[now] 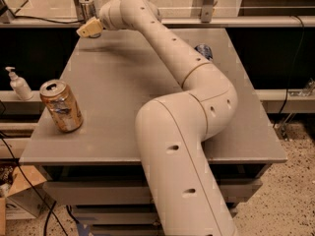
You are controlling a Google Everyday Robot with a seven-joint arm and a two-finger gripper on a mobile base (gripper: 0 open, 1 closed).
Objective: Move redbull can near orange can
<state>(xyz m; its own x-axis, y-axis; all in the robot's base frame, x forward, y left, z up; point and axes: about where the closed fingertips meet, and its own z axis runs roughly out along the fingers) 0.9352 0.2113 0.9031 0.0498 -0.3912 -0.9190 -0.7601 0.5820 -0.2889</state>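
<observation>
Nearest, below the table's [118,87] front left corner, lies one cardboard box [20,182]. On the table's front left part stands the one orange can [61,106], leaning a little, pull tab up. Off the table's left edge stands one pump bottle [18,85] (white, on a lower ledge). The single arm [187,132] rises from the table's front and reaches across it. One blue can [203,49] peeks out behind the arm, towards the table's far right. At the table's far left corner hangs the gripper [88,29]; whether it is open or closed cannot be told. Just beyond it, at the table's far edge, stands the one redbull can [87,7], upright, well apart from the orange can.
</observation>
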